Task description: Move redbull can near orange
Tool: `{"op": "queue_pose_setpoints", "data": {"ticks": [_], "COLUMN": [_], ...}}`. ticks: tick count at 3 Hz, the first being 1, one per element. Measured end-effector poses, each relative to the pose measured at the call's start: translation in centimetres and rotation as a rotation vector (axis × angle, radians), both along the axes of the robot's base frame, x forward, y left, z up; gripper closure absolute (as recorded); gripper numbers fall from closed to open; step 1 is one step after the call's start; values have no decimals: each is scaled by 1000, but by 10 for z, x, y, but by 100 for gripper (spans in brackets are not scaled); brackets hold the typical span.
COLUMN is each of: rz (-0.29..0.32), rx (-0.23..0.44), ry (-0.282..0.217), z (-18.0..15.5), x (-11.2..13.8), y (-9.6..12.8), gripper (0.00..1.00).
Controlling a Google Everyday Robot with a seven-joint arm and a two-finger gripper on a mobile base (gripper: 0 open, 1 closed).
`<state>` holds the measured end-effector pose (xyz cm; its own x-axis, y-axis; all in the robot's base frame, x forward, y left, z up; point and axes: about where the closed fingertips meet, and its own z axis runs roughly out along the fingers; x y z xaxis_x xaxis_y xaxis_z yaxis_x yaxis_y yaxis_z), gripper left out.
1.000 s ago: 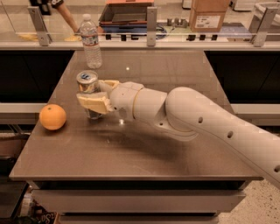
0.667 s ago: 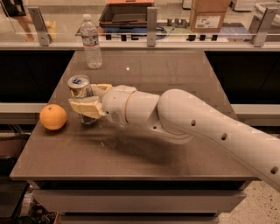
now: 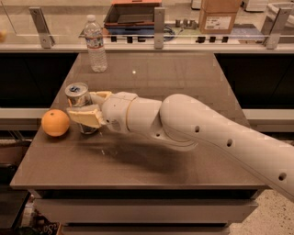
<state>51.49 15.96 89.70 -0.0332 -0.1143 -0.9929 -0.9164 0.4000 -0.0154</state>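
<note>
The redbull can [image 3: 77, 94] stands upright near the table's left edge, a slim silver can with a shiny top rim. My gripper [image 3: 85, 106] is opening around the can, one tan finger [image 3: 85, 115] in front of it and the other behind. The orange [image 3: 55, 122] lies on the table just left of the can, a small gap between them. My white arm reaches in from the lower right across the table.
A clear plastic water bottle [image 3: 96, 44] stands at the table's [image 3: 151, 165] far left. A glass-railed counter behind holds an orange tray [image 3: 133, 13] and a cardboard box [image 3: 218, 16]. The table's left edge is close beside the orange.
My gripper has carried the can left and toward the front of the table, closing most of the gap to the orange. The orange has not moved.
</note>
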Motion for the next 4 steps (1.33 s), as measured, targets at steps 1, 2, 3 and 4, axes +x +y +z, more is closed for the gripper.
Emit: {"op": "queue_pose_setpoints", "data": {"ticks": [1, 2, 3, 4], "rz": [3, 6, 9, 12], "rx": [-1, -1, -2, -2], "ry": [-1, -2, -3, -4], "z": [0, 1, 1, 2], "x": [-1, -2, -3, -4], "y": [2, 3, 5, 7], "gripper": [59, 36, 13, 0]}}
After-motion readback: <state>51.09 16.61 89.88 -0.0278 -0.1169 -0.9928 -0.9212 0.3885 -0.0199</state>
